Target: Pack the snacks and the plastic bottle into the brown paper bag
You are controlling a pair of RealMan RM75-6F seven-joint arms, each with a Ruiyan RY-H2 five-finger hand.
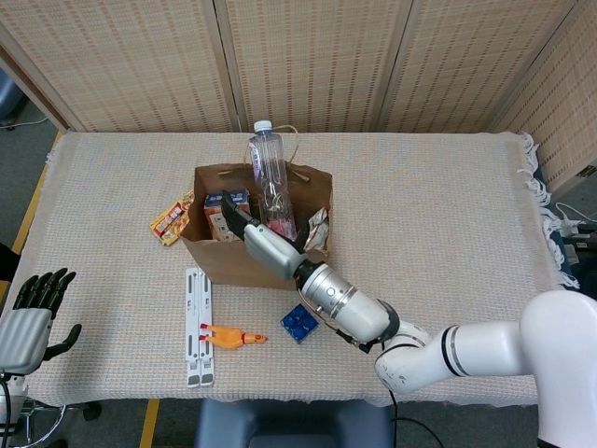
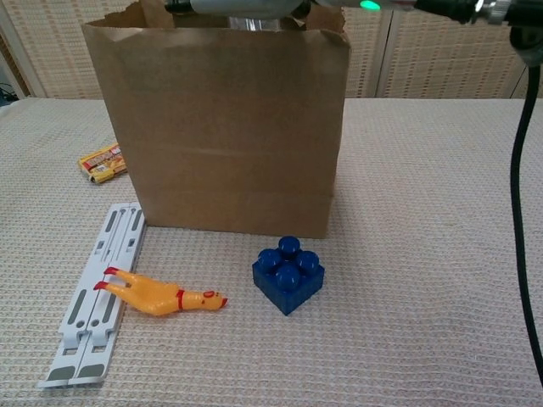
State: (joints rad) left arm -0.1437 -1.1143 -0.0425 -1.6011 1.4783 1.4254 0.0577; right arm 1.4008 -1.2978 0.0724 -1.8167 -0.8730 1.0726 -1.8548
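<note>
The brown paper bag (image 1: 238, 261) (image 2: 221, 127) stands open at mid-table. The clear plastic bottle (image 1: 268, 168) rises almost upright out of it, cap up. My right hand (image 1: 256, 241) reaches over the near rim into the bag and is open around the bottle low down, its dark fingers (image 1: 233, 213) lying over a blue snack box (image 1: 217, 200). A silver packet (image 1: 315, 229) sits inside at the right. A yellow-red snack packet (image 1: 171, 221) (image 2: 102, 163) lies on the cloth left of the bag. My left hand (image 1: 28, 313) hangs open above the table's near left corner.
In front of the bag lie a white folding stand (image 1: 198, 327) (image 2: 93, 297), a yellow rubber chicken (image 1: 233, 336) (image 2: 161, 297) and a blue brick (image 1: 298, 322) (image 2: 288, 274). My right forearm (image 1: 350, 313) crosses above the brick. A black cable (image 2: 517, 170) hangs at the right.
</note>
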